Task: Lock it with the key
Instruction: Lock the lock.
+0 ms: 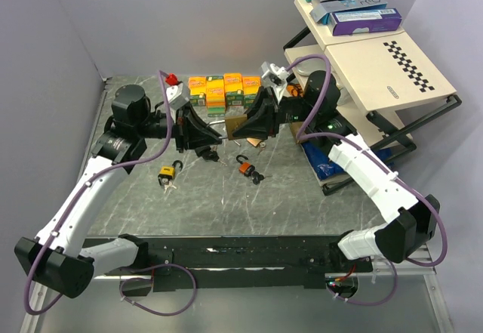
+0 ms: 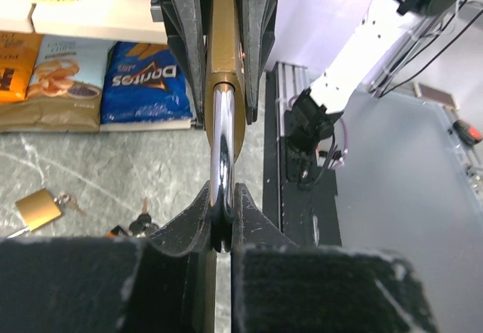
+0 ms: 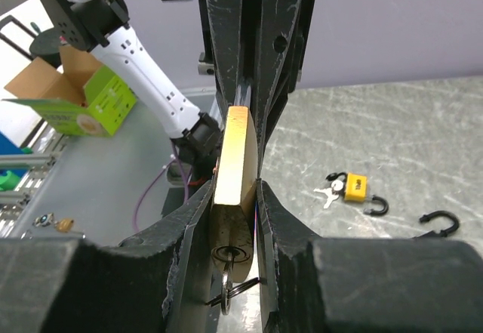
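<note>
Hanging above the surface [image 1: 279,197], the brass padlock [image 3: 232,159] ran lengthwise between the arms, body clenched in the right fingers [image 3: 281,220], shackle [image 2: 220,144] clenched in the left fingers [image 2: 189,223], key [image 3: 228,295] at the right end.

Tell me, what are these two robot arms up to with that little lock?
The two arms hold one brass padlock between them, above the table. The right gripper clamps its body, while the left gripper pinches the steel shackle. A key seems to sit in the keyhole at the bottom, with a ring hanging from it. Whether the shackle is pushed home, I cannot tell. A yellow padlock and an orange padlock lie on the table.
</note>
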